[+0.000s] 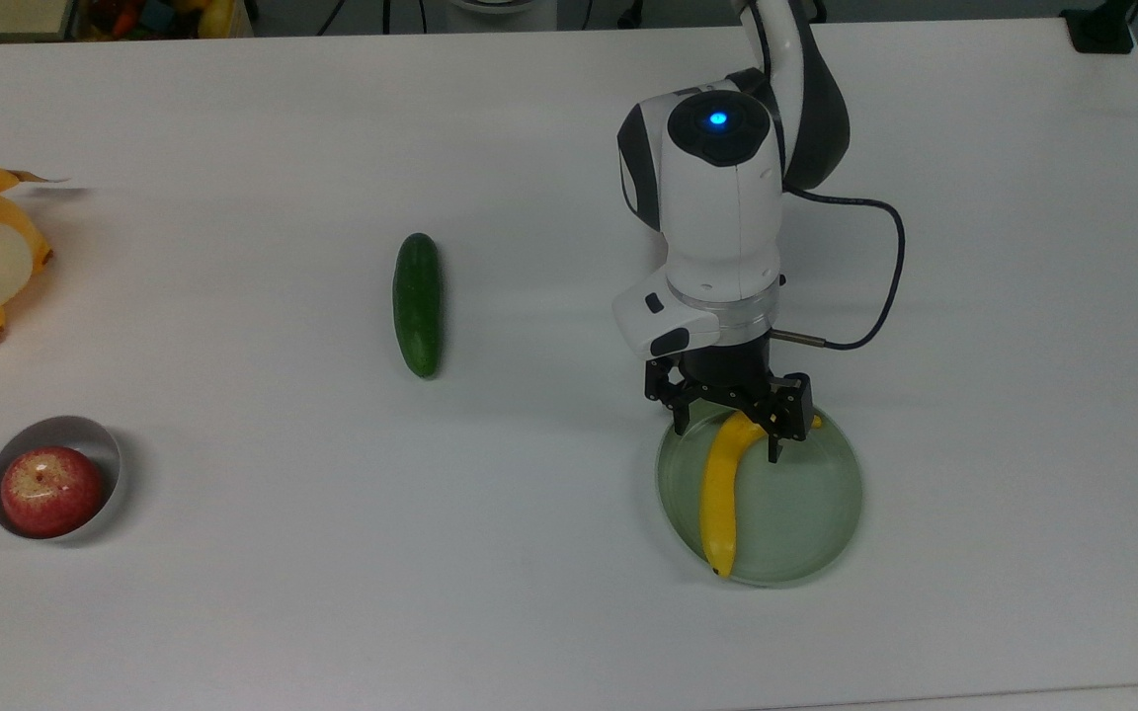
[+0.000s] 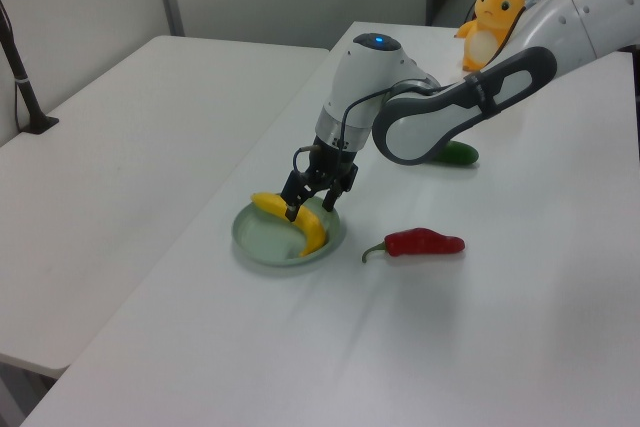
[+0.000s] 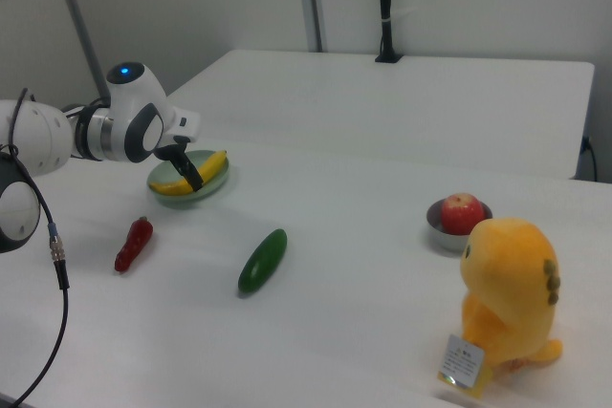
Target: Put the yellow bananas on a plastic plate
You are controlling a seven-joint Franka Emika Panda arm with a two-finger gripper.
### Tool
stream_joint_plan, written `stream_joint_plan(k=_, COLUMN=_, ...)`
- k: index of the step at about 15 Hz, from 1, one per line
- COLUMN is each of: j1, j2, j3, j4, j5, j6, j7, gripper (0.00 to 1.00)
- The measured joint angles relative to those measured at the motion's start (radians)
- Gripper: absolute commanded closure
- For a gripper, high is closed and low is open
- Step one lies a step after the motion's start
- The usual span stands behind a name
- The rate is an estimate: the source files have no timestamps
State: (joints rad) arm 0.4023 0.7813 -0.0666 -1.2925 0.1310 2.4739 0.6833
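Banana (image 1: 720, 489) single, on one plate (image 1: 806, 523); gripper (image 1: 732, 432) spread above

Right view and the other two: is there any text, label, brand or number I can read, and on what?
No text can be read.
Paper tag on the orange plush toy: printed marks, too small to read.
Robot arm: no lettering, a blue light.
Banana, plate, cucumber: no markings.
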Motion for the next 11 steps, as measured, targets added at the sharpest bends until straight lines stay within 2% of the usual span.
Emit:
stream_joint_plan(k=3, j1=-0.005, j2=-0.022, j3=-0.001, j4=0.019, j5=0.0, j6=0.0, j7=0.0, gripper=0.0)
stream_joint_plan(k=6, j1=-0.024, j2=-0.109, j3=-0.008, j4=0.012, j5=0.0, j6=-0.03, j7=0.004, gripper=0.0)
stream_joint_plan(k=9, j1=-0.081, j2=-0.24, j3=-0.013, j4=-0.017, j5=0.0, j6=-0.188, j7=0.005, gripper=0.0)
stream_joint_plan(k=11, j1=-0.118, j2=-0.331, j3=-0.014, j4=-0.039, j5=0.0, j6=-0.356, j7=0.005, gripper=0.0)
